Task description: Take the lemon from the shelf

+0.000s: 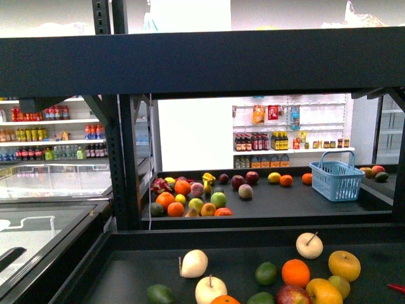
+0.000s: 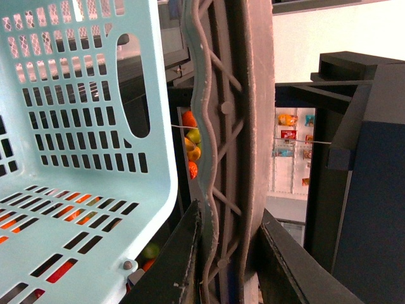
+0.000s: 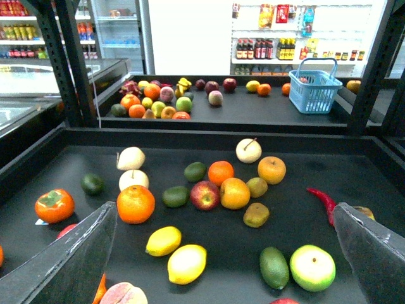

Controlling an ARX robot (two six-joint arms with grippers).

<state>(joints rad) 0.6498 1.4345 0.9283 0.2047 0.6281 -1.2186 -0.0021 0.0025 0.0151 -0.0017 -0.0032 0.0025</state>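
In the right wrist view two lemons lie side by side on the shelf's dark tray (image 3: 354,174): a smaller lemon (image 3: 163,240) and a larger lemon (image 3: 186,263) nearer the camera. My right gripper (image 3: 224,253) is open above the tray, its fingers (image 3: 63,259) wide apart, with both lemons between them toward the left finger. My left gripper (image 2: 228,253) is shut on the grey basket handle (image 2: 224,126) of a pale blue basket (image 2: 76,145). In the front view the lemons are out of view, and so are both grippers.
Around the lemons lie an orange (image 3: 135,204), a red apple (image 3: 204,195), a green avocado (image 3: 274,267), a green apple (image 3: 312,267) and a red chilli (image 3: 324,201). A second blue basket (image 1: 336,180) stands on the further tray with more fruit. Black shelf posts (image 1: 123,158) frame the view.
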